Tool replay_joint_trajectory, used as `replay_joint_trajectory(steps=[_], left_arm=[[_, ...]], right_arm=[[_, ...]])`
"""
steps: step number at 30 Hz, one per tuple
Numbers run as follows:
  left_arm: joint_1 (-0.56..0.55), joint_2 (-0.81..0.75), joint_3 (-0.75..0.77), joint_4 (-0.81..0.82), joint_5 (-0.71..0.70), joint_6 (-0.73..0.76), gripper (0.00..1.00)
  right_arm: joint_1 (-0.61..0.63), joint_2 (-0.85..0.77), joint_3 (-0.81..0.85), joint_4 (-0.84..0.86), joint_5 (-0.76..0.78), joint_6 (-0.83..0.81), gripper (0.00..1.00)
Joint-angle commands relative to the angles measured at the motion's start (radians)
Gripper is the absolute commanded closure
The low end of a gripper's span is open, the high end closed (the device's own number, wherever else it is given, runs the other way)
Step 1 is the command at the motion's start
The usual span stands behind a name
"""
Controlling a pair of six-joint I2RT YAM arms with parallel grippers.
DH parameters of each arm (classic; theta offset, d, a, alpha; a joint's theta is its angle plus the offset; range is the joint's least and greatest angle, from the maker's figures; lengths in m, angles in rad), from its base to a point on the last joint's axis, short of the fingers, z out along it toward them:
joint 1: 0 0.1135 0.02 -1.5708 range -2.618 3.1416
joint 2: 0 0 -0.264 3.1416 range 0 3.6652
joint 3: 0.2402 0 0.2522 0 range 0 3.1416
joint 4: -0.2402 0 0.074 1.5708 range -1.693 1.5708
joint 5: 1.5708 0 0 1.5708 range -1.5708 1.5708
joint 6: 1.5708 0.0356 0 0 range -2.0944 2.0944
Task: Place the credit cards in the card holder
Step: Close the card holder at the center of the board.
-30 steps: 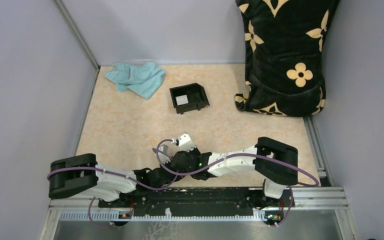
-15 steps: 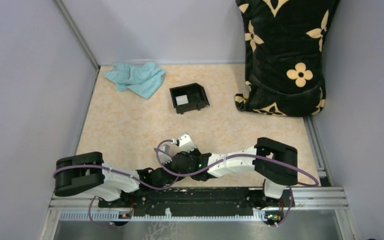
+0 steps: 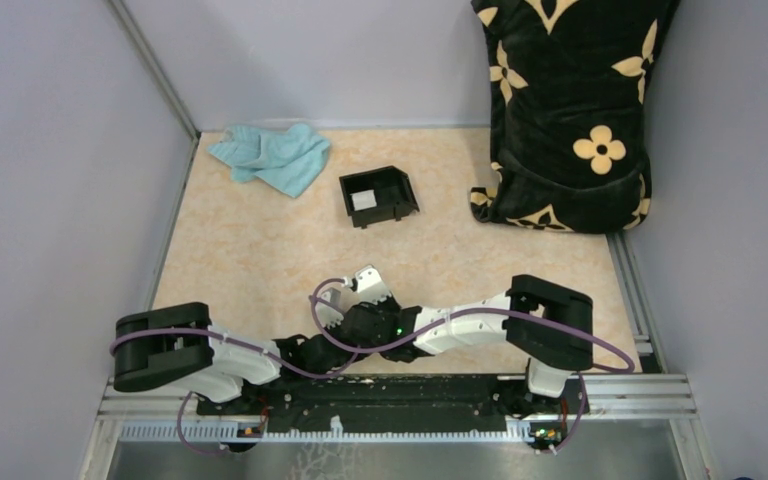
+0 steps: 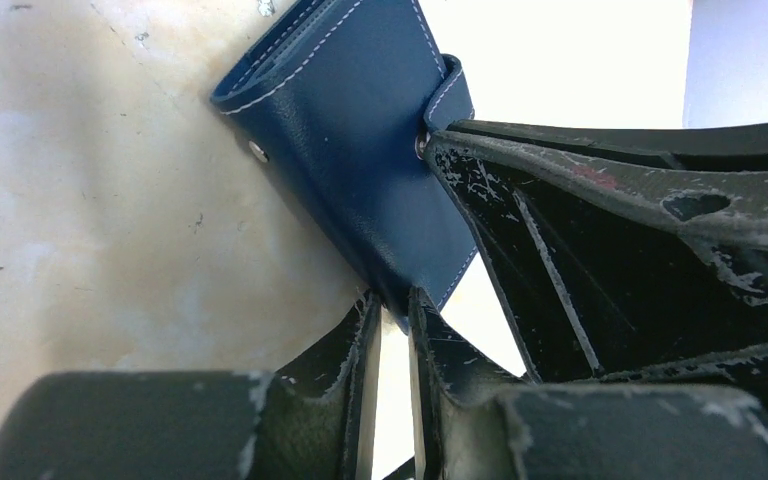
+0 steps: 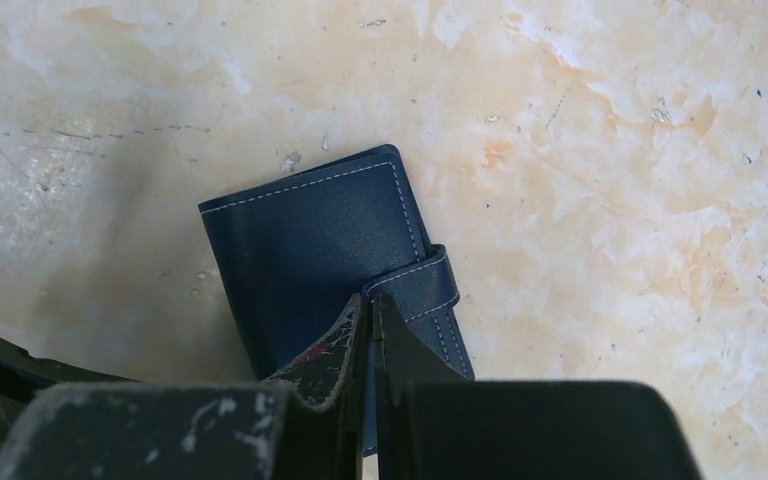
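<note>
Top view: both arms are being folded in over the near middle of the surface (image 3: 260, 260). The holder (image 5: 310, 240) is being masked there by the wrists. A pale card (image 3: 363, 200) is sitting in the black box (image 3: 400, 190), at the far side and well apart from both arms.

Left wrist: the holder's near corner is being pinched between the left jaws (image 4: 392, 312), which are closed down to a narrow slot on it. The holder's long axis is running up and left, away from these jaws. The tab (image 4: 447, 95) is being wrapped over the right edge. The right jaws (image 4: 440, 150) are touching the tab's end. A silver stud (image 4: 258, 152) is lying bare on the face, so the tab is being judged as unsnapped. This is not certain.

Right wrist: the holder is lying flat on the surface, directly under and ahead of the right jaws. Those jaws are clenched on nothing, and their tips are being set against the tab's free end. The long axis is running from upper left down toward the jaws, and the tab is crossing it from the right edge.

Judgement: the tab is nearest the right arm, while the corner is being anchored by the left. The flap is likely to be lifted by working the clenched tips under the tab end. No card is being held, so loading is not yet begun.
</note>
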Motion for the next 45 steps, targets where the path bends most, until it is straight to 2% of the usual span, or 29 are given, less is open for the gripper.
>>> replay_joint_trajectory(steps=[1, 14, 21, 26, 34, 38, 45], left_arm=[[0.018, 0.035, -0.006, -0.106, -0.008, 0.031, 0.78], [0.023, 0.031, -0.036, -0.12, -0.011, -0.006, 0.77], [0.023, -0.104, -0.014, -0.312, -0.059, -0.024, 0.6], [0.023, -0.182, 0.004, -0.419, -0.086, -0.028, 0.54], [0.021, -0.303, -0.007, -0.647, -0.145, -0.167, 0.55], [0.021, -0.308, -0.011, -0.658, -0.182, -0.175, 0.61], [0.023, -0.207, 0.002, -0.612, -0.178, -0.179, 0.68]], right_arm=[[0.038, 0.095, -0.007, -0.009, -0.19, 0.049, 0.98], [0.001, 0.142, -0.005, -0.002, -0.263, 0.026, 0.99], [-0.014, 0.165, -0.013, -0.003, -0.286, 0.026, 0.99], [-0.016, 0.174, -0.01, -0.012, -0.282, 0.029, 0.99], [-0.021, 0.176, -0.002, -0.024, -0.279, 0.024, 0.99], [-0.021, 0.179, 0.011, -0.034, -0.279, 0.02, 0.99], [-0.021, 0.183, 0.028, -0.046, -0.283, 0.011, 0.99]])
